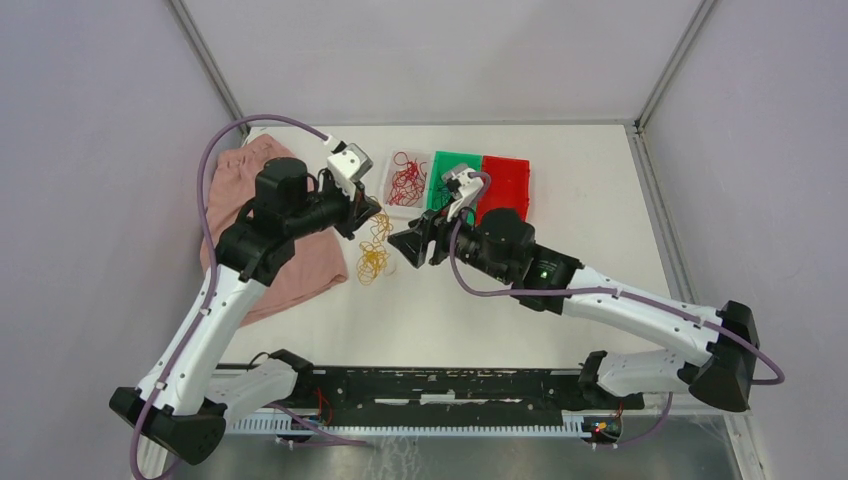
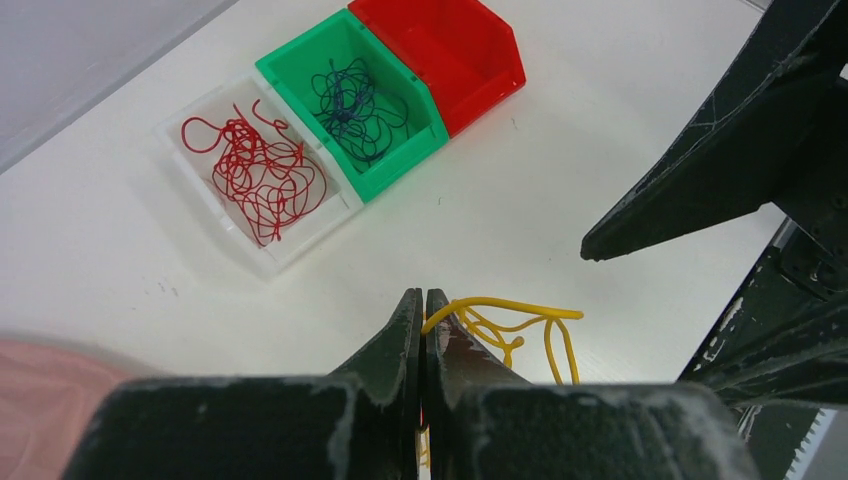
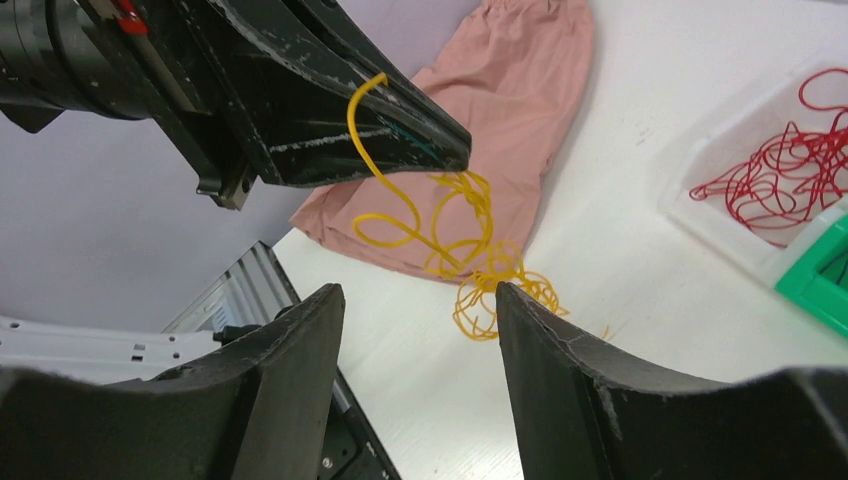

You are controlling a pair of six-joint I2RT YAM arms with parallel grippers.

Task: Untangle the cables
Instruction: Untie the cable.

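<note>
The yellow cables [image 1: 374,252] hang as a curly tangle from my left gripper [image 1: 373,212] down to the table. The left gripper [image 2: 425,296] is shut on a yellow strand [image 2: 505,305], whose end loops over one finger [image 3: 400,120]. The rest of the yellow tangle [image 3: 455,235] trails below it and rests on the table beside the pink cloth. Just right of the tangle, my right gripper [image 1: 405,248] stands open [image 3: 418,292] with nothing between its fingers. Red cables [image 2: 260,180] lie in a clear tray. Dark blue cables [image 2: 352,100] lie in the green bin.
At the back stand a clear tray [image 1: 387,190], a green bin [image 1: 440,165] and a red bin [image 1: 508,185] side by side. A pink cloth [image 1: 300,265] lies at the left under the left arm. The right gripper's fingers [image 2: 700,170] loom close beside the left gripper.
</note>
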